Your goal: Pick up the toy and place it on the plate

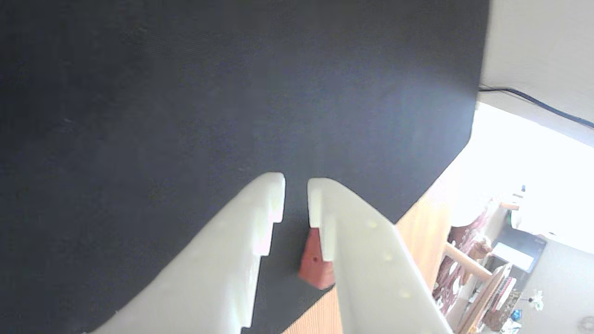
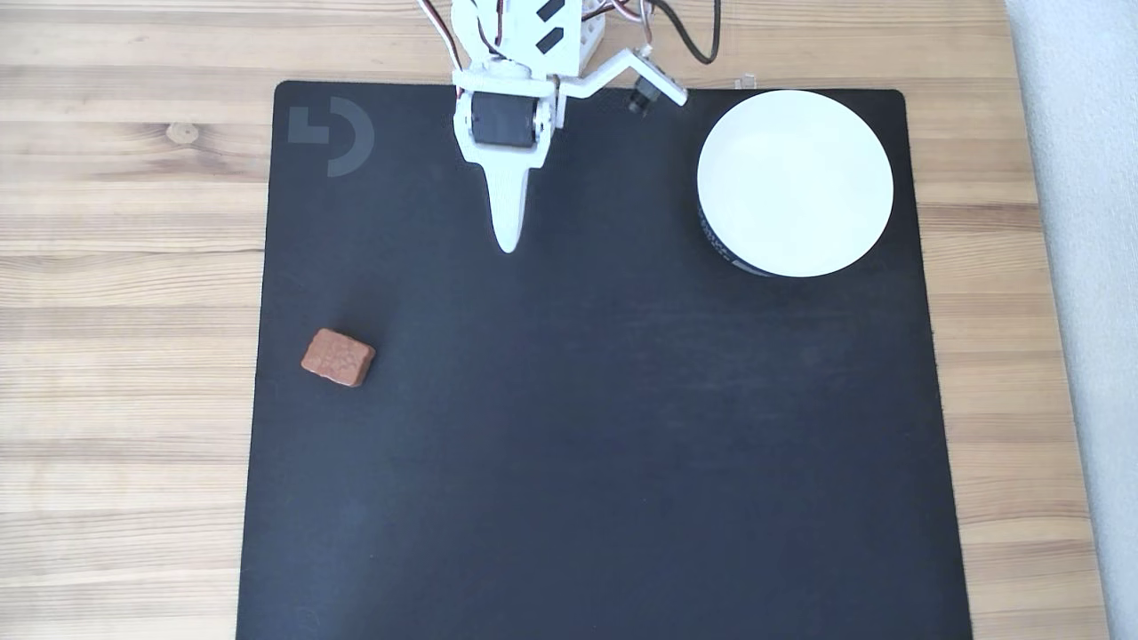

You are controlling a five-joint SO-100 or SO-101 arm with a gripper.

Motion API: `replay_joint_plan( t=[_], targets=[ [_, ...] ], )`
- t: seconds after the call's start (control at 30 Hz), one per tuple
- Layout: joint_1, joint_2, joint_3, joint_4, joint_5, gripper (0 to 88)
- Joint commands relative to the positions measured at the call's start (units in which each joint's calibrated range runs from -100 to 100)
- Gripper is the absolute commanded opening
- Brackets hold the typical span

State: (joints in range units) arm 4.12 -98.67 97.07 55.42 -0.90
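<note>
The toy (image 2: pixel 338 357), a small reddish-brown block with a bumpy top, lies near the left edge of the black mat (image 2: pixel 578 444) in the fixed view. The white round plate (image 2: pixel 794 182) sits at the mat's far right corner, with nothing in it. My white gripper (image 2: pixel 508 244) hangs over the top middle of the mat, well apart from both, shut with nothing between its fingers. In the wrist view the gripper (image 1: pixel 296 183) shows only a narrow slit between its tips, and the toy (image 1: pixel 312 264) peeks out from behind the right finger.
The mat lies on a light wooden table (image 2: pixel 133 267). The arm's base and cables (image 2: pixel 569 36) stand at the top edge in the fixed view. A pale wall or floor strip (image 2: pixel 1085 267) runs along the right side.
</note>
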Motion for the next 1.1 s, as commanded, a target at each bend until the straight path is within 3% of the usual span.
replay_joint_plan(
  t=[0.0,0.37,0.8,1.07],
  targets=[
    [0.02,4.09,-9.33,1.05,-0.4,2.4],
    [-0.06,38.18,-31.86,-9.7,-3.8,2.4],
    [5.21,65.36,-68.91,0.97,-5.0,2.4],
    [16.16,76.37,-80.08,5.03,-4.94,2.4]
  ],
)
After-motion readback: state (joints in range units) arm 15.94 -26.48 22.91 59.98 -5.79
